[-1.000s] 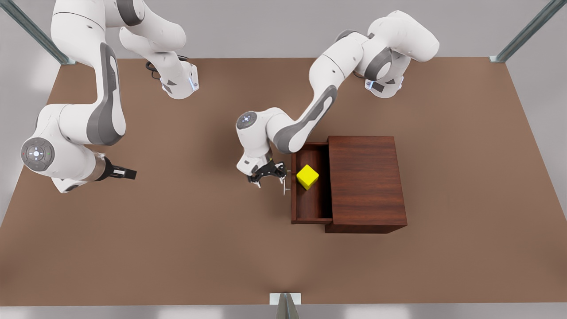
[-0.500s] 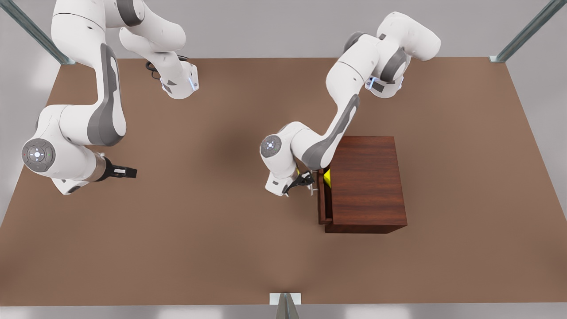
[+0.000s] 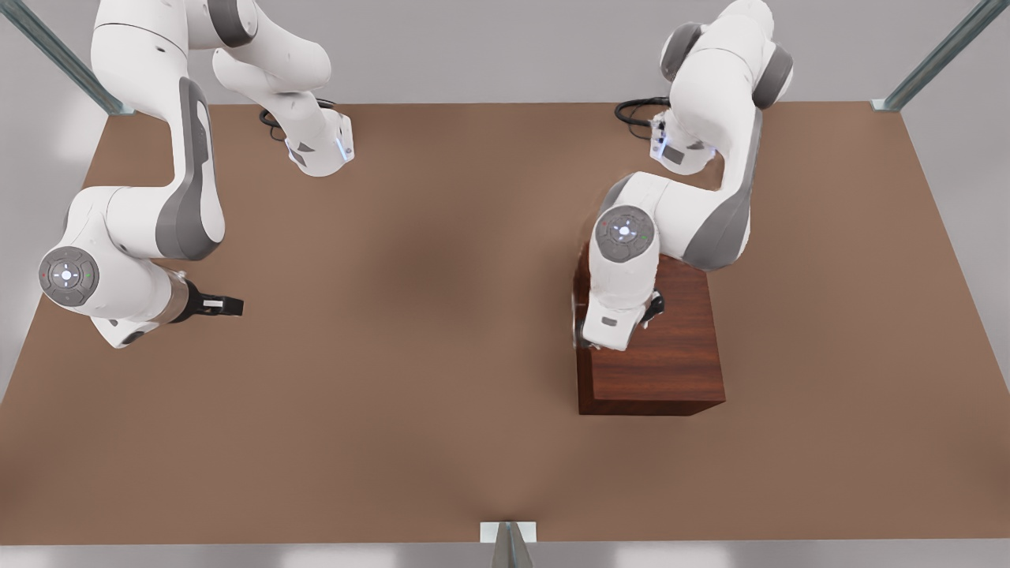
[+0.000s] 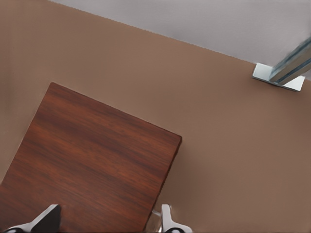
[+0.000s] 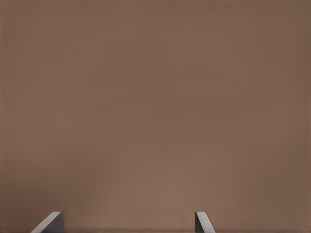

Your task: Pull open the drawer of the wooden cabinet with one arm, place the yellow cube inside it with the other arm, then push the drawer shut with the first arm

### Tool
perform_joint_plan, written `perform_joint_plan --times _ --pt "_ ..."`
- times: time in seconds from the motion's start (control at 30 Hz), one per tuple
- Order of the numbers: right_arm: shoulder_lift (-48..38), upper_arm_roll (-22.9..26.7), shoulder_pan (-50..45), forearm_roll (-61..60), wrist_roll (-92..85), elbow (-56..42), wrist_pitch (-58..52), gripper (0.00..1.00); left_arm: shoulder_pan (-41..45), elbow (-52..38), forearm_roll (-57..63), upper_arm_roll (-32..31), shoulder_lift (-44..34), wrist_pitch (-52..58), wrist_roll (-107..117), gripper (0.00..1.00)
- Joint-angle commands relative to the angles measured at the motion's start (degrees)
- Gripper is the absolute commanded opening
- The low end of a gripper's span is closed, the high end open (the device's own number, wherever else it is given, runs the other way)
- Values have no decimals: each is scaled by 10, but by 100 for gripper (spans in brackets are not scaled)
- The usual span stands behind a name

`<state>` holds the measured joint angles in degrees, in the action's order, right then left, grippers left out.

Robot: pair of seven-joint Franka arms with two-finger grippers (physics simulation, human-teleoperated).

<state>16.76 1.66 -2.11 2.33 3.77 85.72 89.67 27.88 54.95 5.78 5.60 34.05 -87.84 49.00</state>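
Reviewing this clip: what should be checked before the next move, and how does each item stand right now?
1. Drawer pushed shut: ok. In the front view nothing juts out from the wooden cabinet.
2. Yellow cube inside the drawer: cannot tell, since the cabinet's top covers the inside.
3. Left end effector let go: ok. It is open and empty, above the cabinet top.
4. Right end effector out of the way: ok. It is open and empty, and waits over the bare table at the front view's left, far from the cabinet.
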Motion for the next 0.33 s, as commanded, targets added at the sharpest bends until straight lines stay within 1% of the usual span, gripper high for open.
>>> perform_joint_plan --times 0.0,0.03,0.07,0.1,0.2,0.3 --pt "-1 0 0 0 -15 0 0 100 -106 2 -109 1 -30 157 -432 100" --pt "-1 0 0 0 -15 0 0 100 -154 84 -148 0 -70 95 -465 100" --pt "-1 0 0 0 -15 0 0 100 -150 300 -128 -1 -195 -70 -464 100" --pt "-1 0 0 0 -15 0 0 100 -150 364 -125 0 -233 -119 -463 100" --pt "-1 0 0 1 -15 0 0 100 -150 295 -124 0 -196 -116 -461 100" --pt "-1 0 0 1 -15 0 0 100 -149 295 -124 0 -192 -116 -453 100"
